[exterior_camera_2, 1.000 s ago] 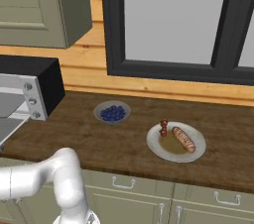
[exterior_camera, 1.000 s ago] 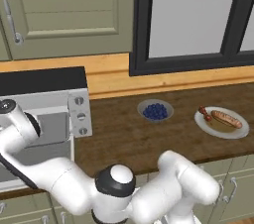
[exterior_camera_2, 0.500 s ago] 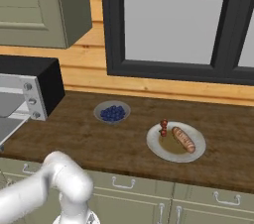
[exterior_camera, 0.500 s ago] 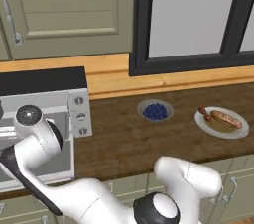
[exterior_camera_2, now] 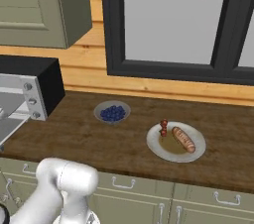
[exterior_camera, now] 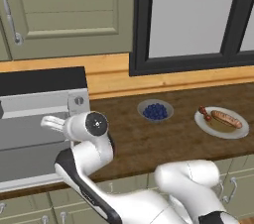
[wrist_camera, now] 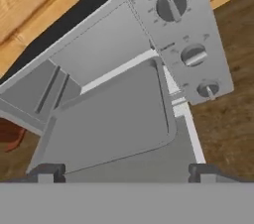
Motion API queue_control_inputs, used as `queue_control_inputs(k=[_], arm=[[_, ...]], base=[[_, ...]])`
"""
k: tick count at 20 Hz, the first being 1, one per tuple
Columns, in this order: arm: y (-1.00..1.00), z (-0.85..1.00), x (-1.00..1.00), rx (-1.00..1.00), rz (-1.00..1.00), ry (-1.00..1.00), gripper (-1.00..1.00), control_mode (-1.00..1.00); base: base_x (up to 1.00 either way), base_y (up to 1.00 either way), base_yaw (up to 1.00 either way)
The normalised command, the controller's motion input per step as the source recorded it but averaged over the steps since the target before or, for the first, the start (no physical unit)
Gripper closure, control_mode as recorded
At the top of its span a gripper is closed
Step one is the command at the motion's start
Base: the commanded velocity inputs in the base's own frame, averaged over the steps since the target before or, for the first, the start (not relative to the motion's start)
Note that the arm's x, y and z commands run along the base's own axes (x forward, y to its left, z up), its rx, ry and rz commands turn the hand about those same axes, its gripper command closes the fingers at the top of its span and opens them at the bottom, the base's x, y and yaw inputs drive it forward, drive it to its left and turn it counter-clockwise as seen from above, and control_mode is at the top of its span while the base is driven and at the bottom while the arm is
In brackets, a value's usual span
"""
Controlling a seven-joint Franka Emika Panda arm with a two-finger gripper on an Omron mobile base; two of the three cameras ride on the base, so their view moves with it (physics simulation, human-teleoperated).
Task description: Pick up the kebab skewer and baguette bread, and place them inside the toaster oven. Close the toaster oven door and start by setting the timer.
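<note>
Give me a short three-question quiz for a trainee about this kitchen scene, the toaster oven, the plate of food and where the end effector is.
1. True or false: the toaster oven door is folded down open.
2. What lies on the white plate? A) baguette bread and kebab skewer B) blueberries C) nothing
3. Fill in: the bowl between the toaster oven and the plate holds ____.

Key
1. True; the end effector hangs open just above the lowered door.
2. A; both still sit side by side on the plate.
3. Blueberries.
</note>
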Motion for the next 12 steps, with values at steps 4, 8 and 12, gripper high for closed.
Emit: queue_control_inputs(k=[4, 8, 12], arm=[[-1.0, 0.09, -0.21, 0.29, -0.21, 0.0, -1.0, -1.0], [-1.0, 0.0, -0.19, 0.23, -0.21, 0.0, -1.0, -1.0], [-1.0, -0.01, -0.09, 0.15, -0.16, 0.0, -1.0, -1.0]], base=[[0.0, 0.0, 0.0], [0.0, 0.0, 0.0], [0.0, 0.0, 0.0]])
